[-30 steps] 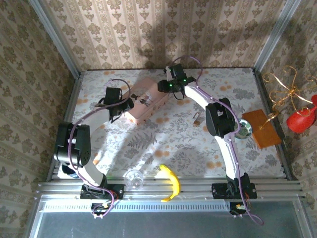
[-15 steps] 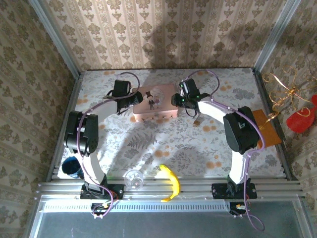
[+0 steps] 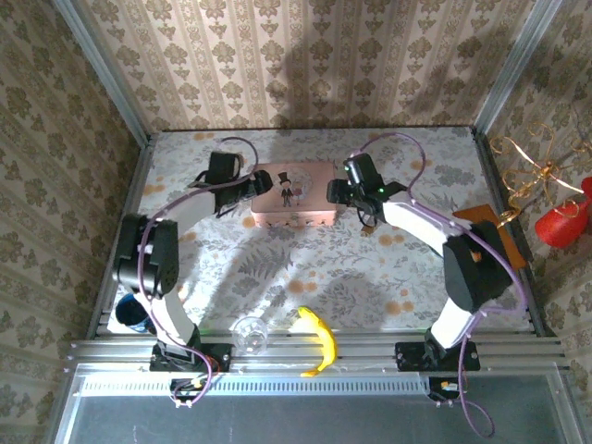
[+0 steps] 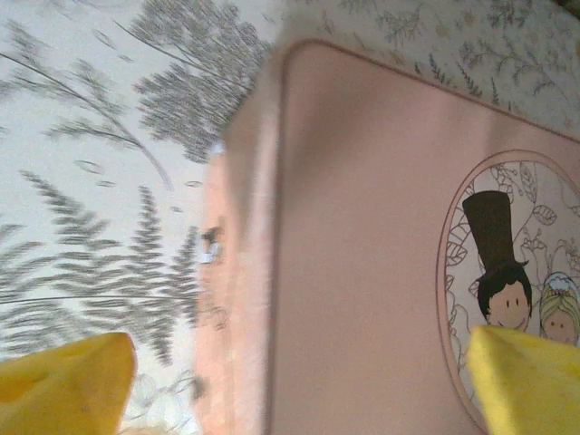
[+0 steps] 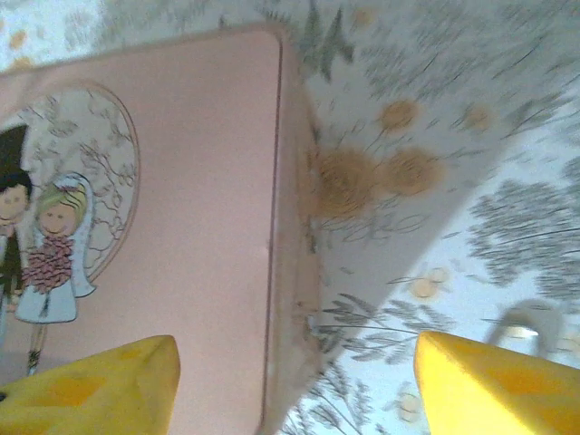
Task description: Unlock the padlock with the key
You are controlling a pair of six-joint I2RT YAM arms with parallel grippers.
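Pink tin (image 3: pixel 291 196), skewed a second ago, sits square at upper centre of the counter (image 3: pixel 277 268), left hand (image 4: pixel 294 385) and right hand (image 5: pixel 299 385) now wide open and empty at its ends; padlock (image 5: pixel 524 323) lies untouched at lower right of the right wrist view, unlocking apparently unstarted.

A robot lab cell dressed up to look like a home

Damask wallpapered panels (image 3: pixel 305 65) stand on three sides, but they sit in bare aluminium posts (image 3: pixel 102 69). The floral tablecloth (image 3: pixel 277 277) ends at an aluminium rail (image 3: pixel 370 347), where a left arm (image 3: pixel 148 259) and a right arm (image 3: pixel 462 268), both trailing cables, are bolted down. Household props lie about on the cloth: a pink wedding-couple tin (image 3: pixel 291 199), a banana (image 3: pixel 319 340), a clear glass (image 3: pixel 250 333) and a blue cup (image 3: pixel 134 310). A gilt wire ornament (image 3: pixel 532 166) sits beyond the right-hand post.
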